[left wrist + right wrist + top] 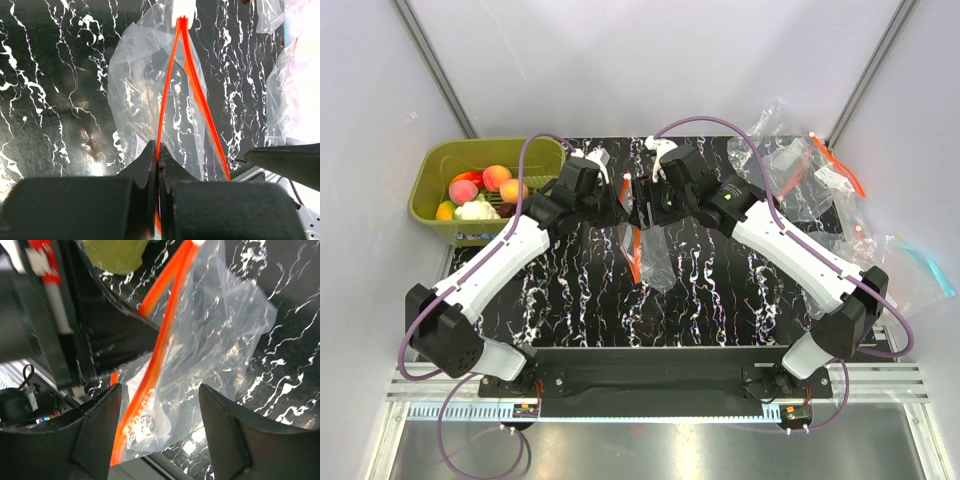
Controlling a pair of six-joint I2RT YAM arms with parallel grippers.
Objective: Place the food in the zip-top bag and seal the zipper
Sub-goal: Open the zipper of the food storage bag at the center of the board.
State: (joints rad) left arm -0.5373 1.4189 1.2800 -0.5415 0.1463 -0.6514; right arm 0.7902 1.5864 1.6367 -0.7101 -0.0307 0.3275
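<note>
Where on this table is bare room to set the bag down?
Bare mat lies near-centre, nearside of the zip-top bag. Far centre is crowded: left end effector and right end effector meet at its zipper. The green basket fills the far-left corner, spare bags the far right.

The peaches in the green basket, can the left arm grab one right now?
Probably not yet. The left gripper is shut on the zipper of the zip-top bag, so it would have to let go first. Otherwise the way to the peaches in the green basket looks free.

lab test booth: white walls [650, 60], aluminium rail [910, 383]
</note>
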